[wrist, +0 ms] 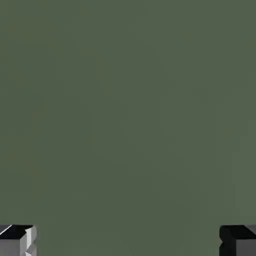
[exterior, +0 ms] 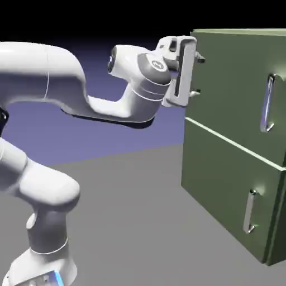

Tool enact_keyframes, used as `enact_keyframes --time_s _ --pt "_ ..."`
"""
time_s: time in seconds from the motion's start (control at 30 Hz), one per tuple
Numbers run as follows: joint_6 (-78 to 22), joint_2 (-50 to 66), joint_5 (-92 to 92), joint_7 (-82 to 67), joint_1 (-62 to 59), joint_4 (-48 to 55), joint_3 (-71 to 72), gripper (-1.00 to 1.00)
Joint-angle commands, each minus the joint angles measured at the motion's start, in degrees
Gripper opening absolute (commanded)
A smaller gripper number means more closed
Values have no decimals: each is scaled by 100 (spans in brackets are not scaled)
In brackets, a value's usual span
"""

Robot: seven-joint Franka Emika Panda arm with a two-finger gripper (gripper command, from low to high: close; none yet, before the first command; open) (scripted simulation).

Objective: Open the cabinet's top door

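The olive-green cabinet point(exterior: 223, 184) fills the exterior view's right, both doors shut. The top door point(exterior: 229, 84) carries a long vertical silver handle point(exterior: 268, 104) near its right side. My gripper point(exterior: 197, 75) is held level at the door's upper left edge, well to the left of that handle, its fingers one above the other and pointing at the panel. It is open with nothing between the fingers. In the hand view, plain olive-green surface point(wrist: 128, 110) fills the picture and the two fingertips point(wrist: 18, 241) sit far apart at the bottom corners; no handle shows there.
The lower door point(exterior: 223, 195) has a shorter silver handle point(exterior: 251, 211). A pale seam point(exterior: 234, 144) divides the two doors. Grey table top point(exterior: 134, 223) spreads in front of the cabinet. My arm's elbow and base point(exterior: 44, 223) fill the exterior view's left.
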Motion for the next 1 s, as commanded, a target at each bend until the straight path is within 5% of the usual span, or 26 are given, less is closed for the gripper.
enact_keyframes --time_s 0.0,0.97 --pt "1 -28 -250 -89 97 67 -106 0" --pt "10 -744 -6952 -2476 2907 2034 -3102 0"
